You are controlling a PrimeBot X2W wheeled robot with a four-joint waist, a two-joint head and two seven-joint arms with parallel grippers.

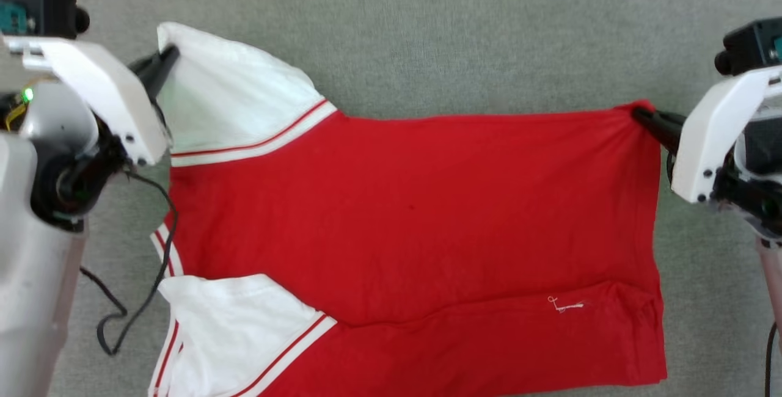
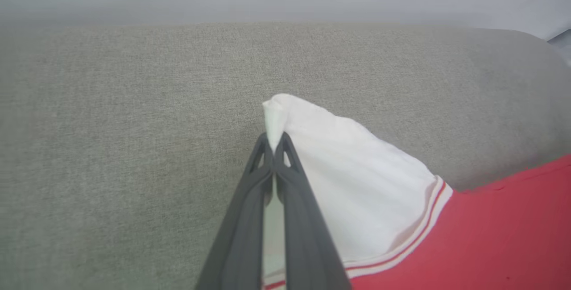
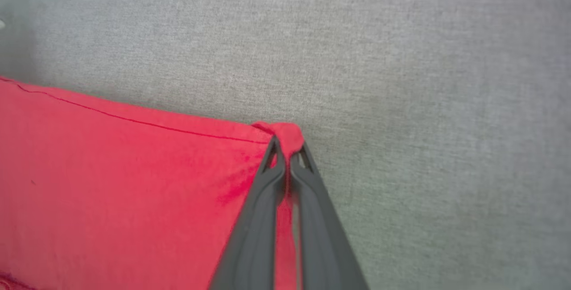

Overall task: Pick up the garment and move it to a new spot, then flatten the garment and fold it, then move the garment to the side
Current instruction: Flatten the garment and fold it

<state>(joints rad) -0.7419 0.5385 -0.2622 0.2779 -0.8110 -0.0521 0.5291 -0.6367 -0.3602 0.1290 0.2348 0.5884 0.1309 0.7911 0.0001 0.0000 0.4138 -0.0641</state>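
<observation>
The garment (image 1: 415, 214), a bright red jersey with white, red-striped sleeves, lies spread sideways on the grey cloth surface, its near part folded over. My left gripper (image 1: 170, 54) is shut on the tip of the far white sleeve (image 2: 348, 165); in the left wrist view its fingers (image 2: 273, 147) pinch that white corner. At the other side my right gripper (image 1: 640, 113) is shut on the far red hem corner (image 3: 285, 134), with the cloth bunched between its tips (image 3: 287, 151). No lettering shows on the upturned side.
Grey woven fabric (image 1: 464, 36) covers the whole surface around the garment. A black cable (image 1: 146, 275) hangs from my left arm over the garment's near left edge. A small white thread (image 1: 565, 306) lies on the red cloth at the near right.
</observation>
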